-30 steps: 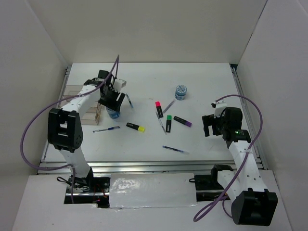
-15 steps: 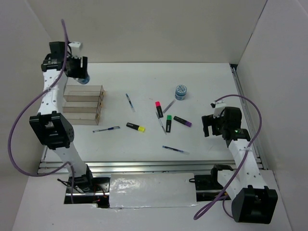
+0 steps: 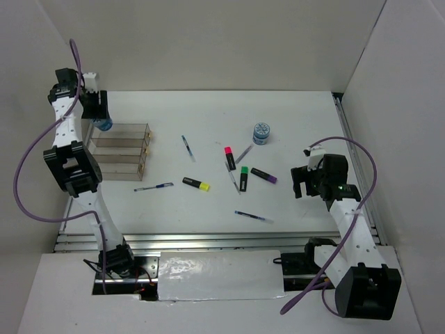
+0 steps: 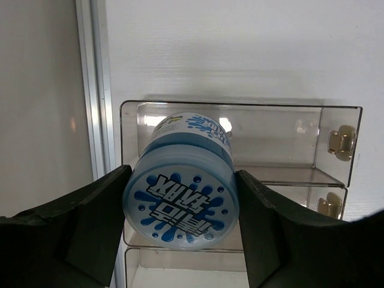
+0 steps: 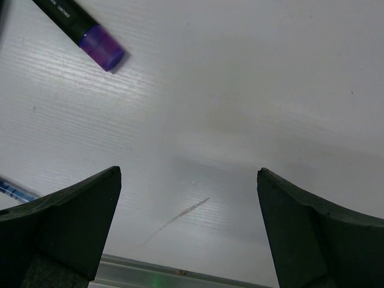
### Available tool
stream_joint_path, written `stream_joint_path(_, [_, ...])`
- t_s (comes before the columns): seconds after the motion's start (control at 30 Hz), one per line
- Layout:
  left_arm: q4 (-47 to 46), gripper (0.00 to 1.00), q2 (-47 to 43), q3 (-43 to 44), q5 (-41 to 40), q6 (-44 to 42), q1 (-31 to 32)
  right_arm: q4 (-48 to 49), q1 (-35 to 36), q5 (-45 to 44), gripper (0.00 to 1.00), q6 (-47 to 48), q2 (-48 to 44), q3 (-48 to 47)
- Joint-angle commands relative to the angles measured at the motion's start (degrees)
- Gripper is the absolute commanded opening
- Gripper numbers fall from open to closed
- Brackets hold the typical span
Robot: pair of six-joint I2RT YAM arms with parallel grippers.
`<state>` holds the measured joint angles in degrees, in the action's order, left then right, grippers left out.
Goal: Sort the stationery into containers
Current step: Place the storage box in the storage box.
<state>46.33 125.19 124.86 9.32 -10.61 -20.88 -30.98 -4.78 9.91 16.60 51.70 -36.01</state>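
left arm [image 3: 67, 132] — white links, blocky black joints | right arm [image 3: 353, 226] — same build, small green light [image 3: 341, 189] | purple cables [image 3: 375, 169] on both | fingers [image 4: 72, 234] dark, matte, wedge-shaped

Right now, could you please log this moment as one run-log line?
left end effector: gripping tub over organizer box | right end effector: open, empty, above table | unsorted: second tub, four highlighters, pens

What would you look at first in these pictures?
The left claw, up in the far left corner, grips a blue-and-white tub over the clear organizer box. Highlighters with bright caps and thin pens lie scattered across the middle, while the right claw hangs open at the right side.
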Motion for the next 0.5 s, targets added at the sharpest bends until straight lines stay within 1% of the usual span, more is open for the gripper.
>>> stream_joint_path(0.0, [-2.03, 0.0, 1.37, 3.11, 1.49, -1.43, 0.06, -0.13, -0.41, 0.11, 1.0, 0.45, 0.33, -2.22])
stream_joint_path(0.23, [-2.73, 0.0, 4.97, 2.67, -0.27, -1.78, -0.12, 0.04, -0.41, -0.24, 1.0, 0.45, 1.03, -2.05])
stream_joint_path(0.47, [-3.44, 0.01, 6.65, 2.05, -1.58, -2.57, -0.12, -0.04, -0.5, -0.16, 1.0, 0.36, 1.38, -2.22])
